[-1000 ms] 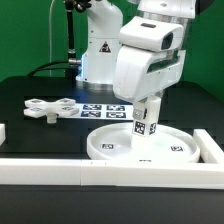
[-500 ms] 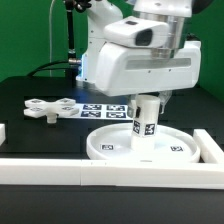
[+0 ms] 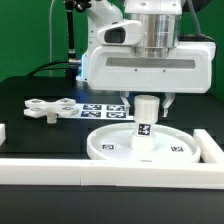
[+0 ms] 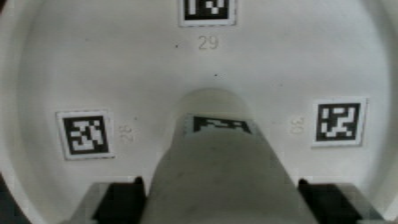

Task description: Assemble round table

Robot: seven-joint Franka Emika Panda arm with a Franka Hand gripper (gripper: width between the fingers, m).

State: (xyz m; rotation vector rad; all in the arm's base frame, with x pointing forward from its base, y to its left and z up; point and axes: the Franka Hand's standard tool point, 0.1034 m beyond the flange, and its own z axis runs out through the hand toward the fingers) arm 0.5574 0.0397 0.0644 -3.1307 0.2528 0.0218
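Note:
The large rimmed round disc (image 3: 104, 147) lies flat on the black table near the front rail. The short cylindrical leg (image 3: 144, 124) stands upright at the disc's middle, its tag facing the camera. My gripper (image 3: 146, 101) comes straight down from above and is shut on the leg's upper part. In the wrist view the leg (image 4: 217, 150) runs between my two black fingers (image 4: 125, 200), which press on both its sides, with the disc (image 4: 107, 70) and its tags beneath. The flat cross-shaped lobed base (image 3: 48, 108) lies apart at the exterior view's left.
The marker board (image 3: 98, 110) lies behind the disc. A long white border rail (image 3: 100, 173) runs along the front, with another rail piece (image 3: 213, 148) at the exterior view's right and a short end (image 3: 3, 132) at its left.
My hand has turned about its vertical axis over the disc and now faces the camera broadside. The leg stays upright in the disc's middle, and its tag has turned with the hand.

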